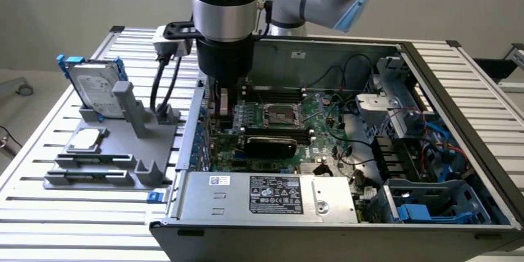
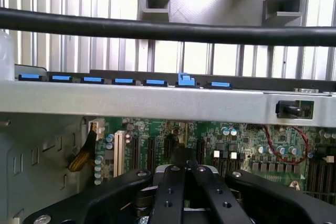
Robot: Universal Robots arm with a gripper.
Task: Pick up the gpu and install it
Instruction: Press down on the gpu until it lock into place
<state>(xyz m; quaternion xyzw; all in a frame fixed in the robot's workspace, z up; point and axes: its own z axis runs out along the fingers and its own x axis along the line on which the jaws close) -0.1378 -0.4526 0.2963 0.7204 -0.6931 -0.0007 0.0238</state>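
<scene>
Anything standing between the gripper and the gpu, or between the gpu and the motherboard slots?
Nothing visible does. The gpu already stands on the motherboard inside the open case, and the gripper hangs just above it, toward the exterior view's left. Whether the card is fully seated cannot be told.

A hard drive (image 1: 97,93) stands upright on the grey holder (image 1: 107,151), beside the open computer case (image 1: 458,121).

Gripper (image 1: 223,104) tips visible inside open case; arm (image 1: 223,4) cut off at top edge; label (image 1: 276,193) text too small.
</scene>
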